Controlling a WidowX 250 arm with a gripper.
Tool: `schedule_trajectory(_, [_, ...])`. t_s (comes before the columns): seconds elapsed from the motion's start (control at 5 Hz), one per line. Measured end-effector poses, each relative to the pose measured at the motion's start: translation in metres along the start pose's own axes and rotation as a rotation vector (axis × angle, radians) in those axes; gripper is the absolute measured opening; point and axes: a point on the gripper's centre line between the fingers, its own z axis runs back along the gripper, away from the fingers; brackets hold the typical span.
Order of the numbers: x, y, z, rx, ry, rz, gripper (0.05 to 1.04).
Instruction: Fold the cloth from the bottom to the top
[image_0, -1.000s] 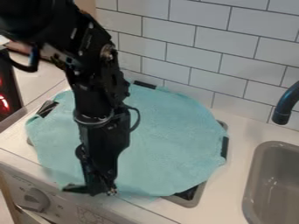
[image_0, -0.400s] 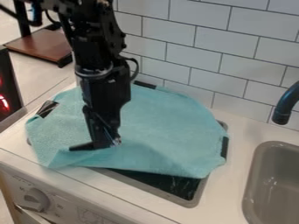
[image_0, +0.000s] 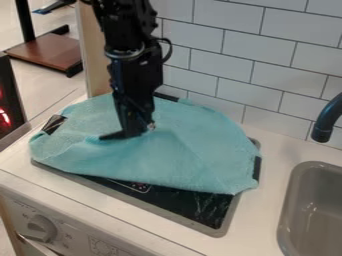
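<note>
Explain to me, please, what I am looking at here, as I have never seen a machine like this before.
The black machine is a robot arm, coming in from the top of the picture. At its lower end is the pincer, the part that grasps. The picture comes from a fixed camera that looks down at a slant on the counter.

Under the pincer lies a blue-green cloth, spread over a dark hob, whose near part is uncovered. The job is to fold the cloth from bottom to top. The cloth rumples right at the pincer, so it may well be held there, but I cannot say for sure.

To the right are a sink and a dark tap; behind is a wall of white tiles.
</note>
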Motion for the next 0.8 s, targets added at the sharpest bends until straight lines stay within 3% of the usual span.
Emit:
schedule_trajectory(0.4, [0.035,0.026,-0.015,0.030,-0.009,0.023,0.052])
schedule_trajectory(0.6, [0.044,0.037,-0.025,0.068,-0.002,0.029,0.052])
schedule_trajectory(0.8, [0.048,0.038,-0.039,0.075,0.025,0.008,0.052])
